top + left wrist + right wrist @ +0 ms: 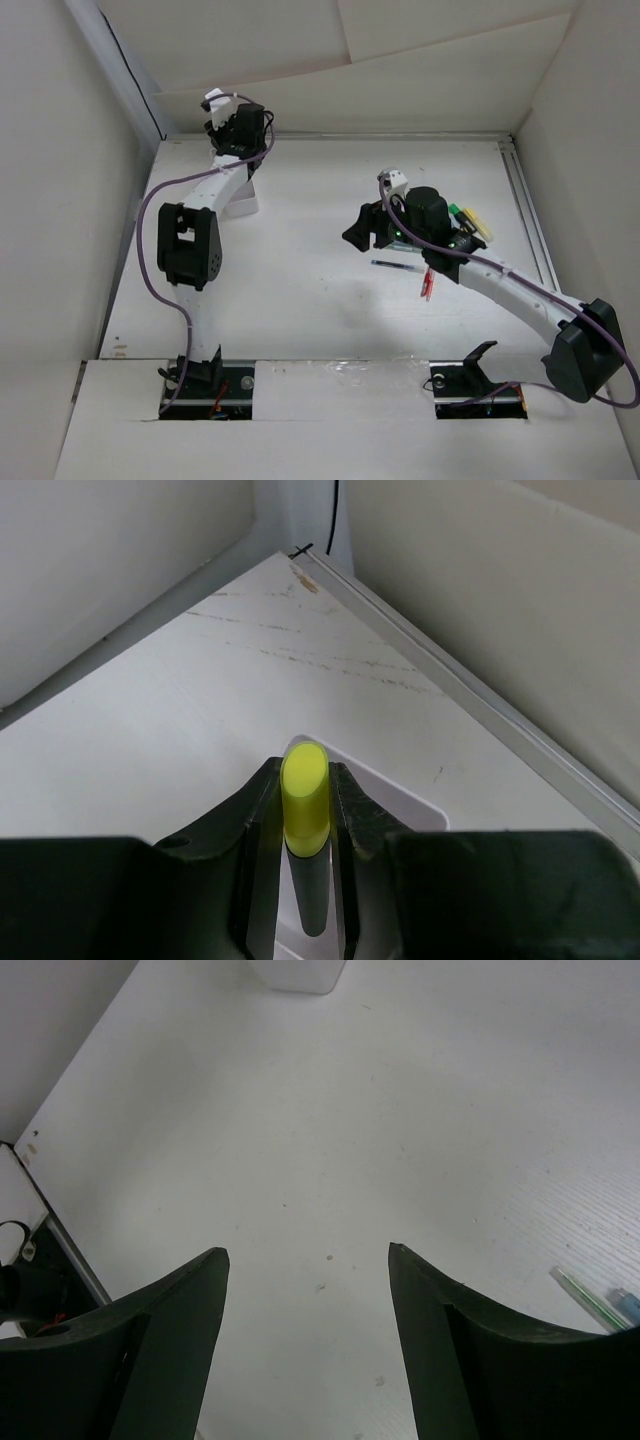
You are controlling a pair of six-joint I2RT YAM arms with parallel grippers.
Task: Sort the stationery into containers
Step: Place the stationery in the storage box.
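My left gripper [305, 780] is shut on a highlighter with a yellow cap [305, 795] and a grey body, held pointing down over a corner of the white translucent box [405, 802]. In the top view this gripper [228, 140] is at the far left, above the box [244, 204], which the forearm partly hides. My right gripper [365, 228] is open and empty over bare table [307, 1250]. A thin teal pen [398, 265] and a red pen [428, 285] lie by the right arm. Yellow and green pieces [470, 220] lie beyond it.
The table is walled by white panels at the back and on both sides, with a metal rail [527, 215] along the right edge. In the right wrist view the box [297, 972] shows at the top edge and pen tips [590, 1300] at the right edge.
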